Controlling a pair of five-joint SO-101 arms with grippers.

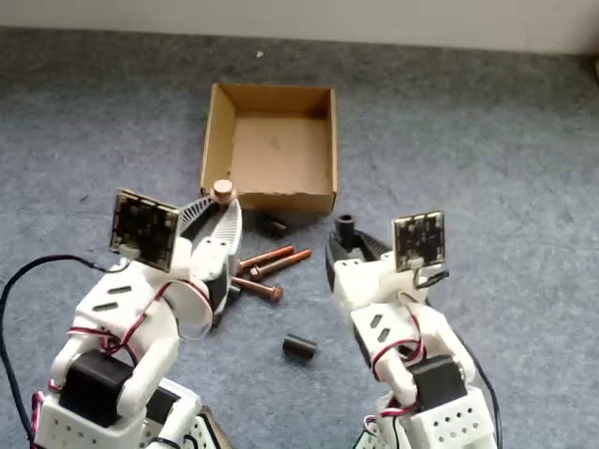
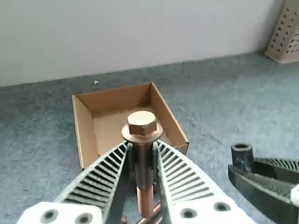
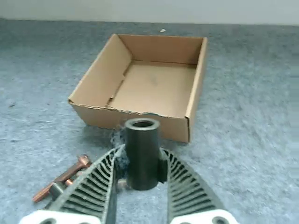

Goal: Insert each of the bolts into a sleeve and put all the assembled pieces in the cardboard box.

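My left gripper (image 1: pixel 221 204) is shut on a copper bolt (image 2: pixel 142 161) and holds it upright, hex head (image 1: pixel 222 191) on top, just in front of the cardboard box (image 1: pixel 216 131). To its right my right gripper (image 1: pixel 346 236) is shut on a black sleeve (image 3: pixel 141 154), also upright with its open end up. The left wrist view shows that sleeve (image 2: pixel 242 156) off to the side of the bolt, apart from it. The box (image 3: pixel 106 116) has nothing inside. Three more copper bolts (image 1: pixel 270 261) lie on the carpet between the arms.
A loose black sleeve (image 1: pixel 299 348) lies on the grey carpet between the arm bases. Another dark sleeve (image 1: pixel 273 225) lies just in front of the box. A perforated beige basket (image 2: pixel 286 35) stands far off by the wall.
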